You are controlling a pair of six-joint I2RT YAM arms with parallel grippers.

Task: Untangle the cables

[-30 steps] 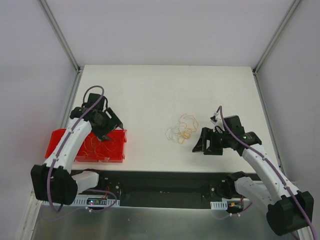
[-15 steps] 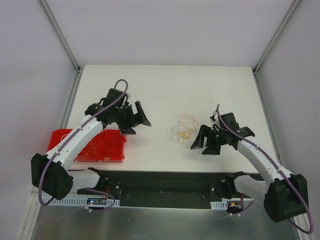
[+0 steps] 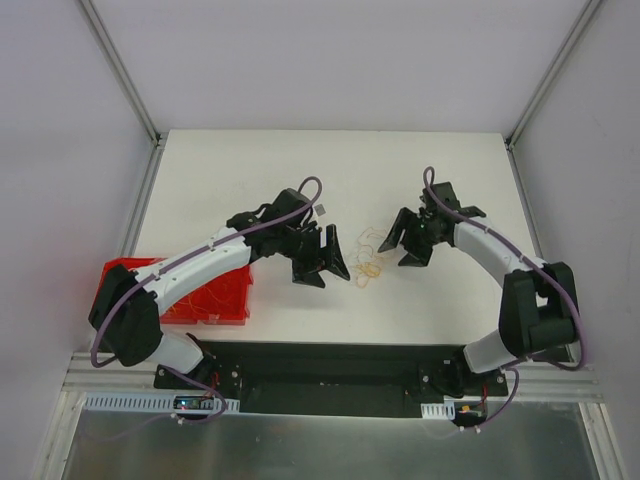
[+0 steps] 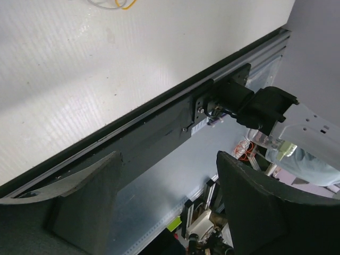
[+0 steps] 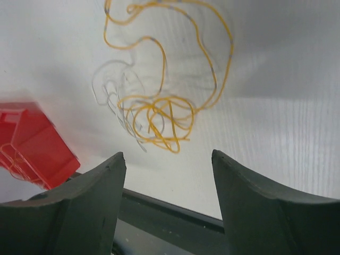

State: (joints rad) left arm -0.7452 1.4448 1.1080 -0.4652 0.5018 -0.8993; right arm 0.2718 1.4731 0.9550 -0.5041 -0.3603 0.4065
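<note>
The left gripper [image 4: 168, 155] and right gripper [image 5: 166, 156] are both hanging spread and empty beside the cables [image 3: 368, 260], which are lying knotted mid-table; I am judging the untangling hardly begun.

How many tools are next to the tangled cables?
2. The left tool sits just left of the cables, the right tool just right of them, both open.
</note>
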